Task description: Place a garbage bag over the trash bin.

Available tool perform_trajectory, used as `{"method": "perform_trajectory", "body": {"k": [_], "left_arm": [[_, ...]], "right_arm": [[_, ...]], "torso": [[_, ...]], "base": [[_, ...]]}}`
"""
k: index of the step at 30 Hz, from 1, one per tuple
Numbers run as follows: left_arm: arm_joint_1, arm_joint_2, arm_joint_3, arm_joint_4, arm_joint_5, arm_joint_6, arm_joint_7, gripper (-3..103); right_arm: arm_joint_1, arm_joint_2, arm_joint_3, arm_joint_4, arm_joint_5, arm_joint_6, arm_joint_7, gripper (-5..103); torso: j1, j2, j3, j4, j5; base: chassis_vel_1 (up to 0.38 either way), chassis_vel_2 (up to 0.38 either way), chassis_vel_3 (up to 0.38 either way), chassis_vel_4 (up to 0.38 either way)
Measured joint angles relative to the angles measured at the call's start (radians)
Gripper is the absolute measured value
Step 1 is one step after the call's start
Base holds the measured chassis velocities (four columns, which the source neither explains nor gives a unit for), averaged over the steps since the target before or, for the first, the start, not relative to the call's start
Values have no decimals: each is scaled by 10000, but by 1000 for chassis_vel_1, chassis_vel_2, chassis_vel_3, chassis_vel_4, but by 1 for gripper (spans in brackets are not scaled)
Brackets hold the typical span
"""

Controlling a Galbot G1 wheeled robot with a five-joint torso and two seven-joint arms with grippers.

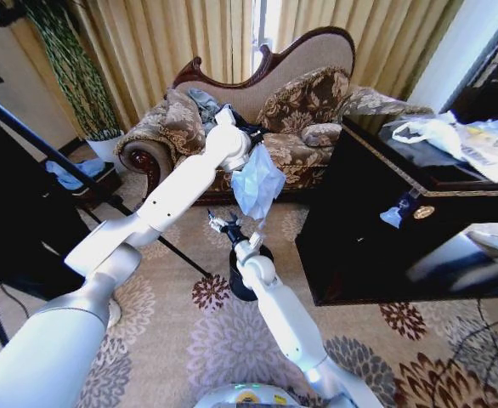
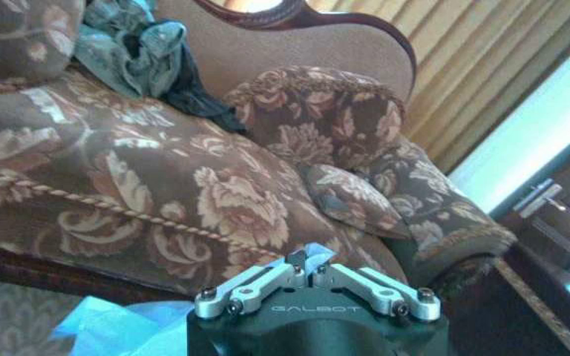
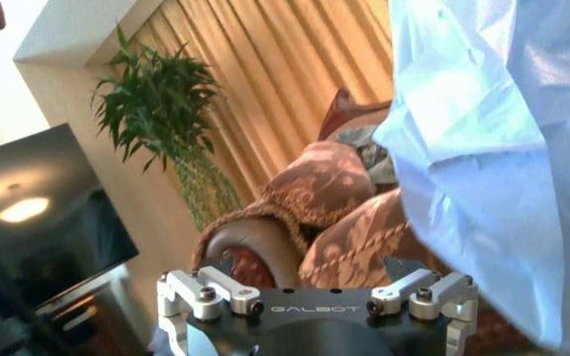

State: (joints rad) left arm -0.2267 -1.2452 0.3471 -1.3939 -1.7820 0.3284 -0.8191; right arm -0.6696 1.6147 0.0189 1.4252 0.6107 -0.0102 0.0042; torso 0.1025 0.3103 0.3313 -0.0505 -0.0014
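- Left tool (image 2: pixel 307 261) pinches the garbage bag (image 1: pixel 257 181), hanging above the trash bin (image 1: pixel 242 285);
- Right tool (image 1: pixel 221 223), fingers spread, just above the trash bin.

One garbage bag (image 1: pixel 257 183), one trash bin (image 1: pixel 245 280), one sofa (image 1: pixel 266 119), two grippers.

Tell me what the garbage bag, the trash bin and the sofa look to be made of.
Garbage bag: thin pale blue plastic film, crinkled and translucent, pinched in the left tool. Trash bin: plain black with a dull finish, likely plastic, though mostly hidden behind the right arm. Sofa: brown woven floral upholstery with cord trim, on a dark glossy frame that looks like carved wood.
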Motion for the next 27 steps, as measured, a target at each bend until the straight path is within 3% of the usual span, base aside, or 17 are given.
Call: {"method": "perform_trajectory", "body": {"k": [12,27], "left_arm": [[219,-197,-83,-291,-137,161,2,0],[710,389,-535,-1306,-502,408,19,0]], "right_arm": [[422,-30,782,-106,-338,298,154,99],[340,-854,1024,728,-492,221,461,99]], "torso": [[0,1,0,-3,-6],[-2,1,0,-3,-2]], "base": [[0,0,0,0],[0,0,0,0]]}}
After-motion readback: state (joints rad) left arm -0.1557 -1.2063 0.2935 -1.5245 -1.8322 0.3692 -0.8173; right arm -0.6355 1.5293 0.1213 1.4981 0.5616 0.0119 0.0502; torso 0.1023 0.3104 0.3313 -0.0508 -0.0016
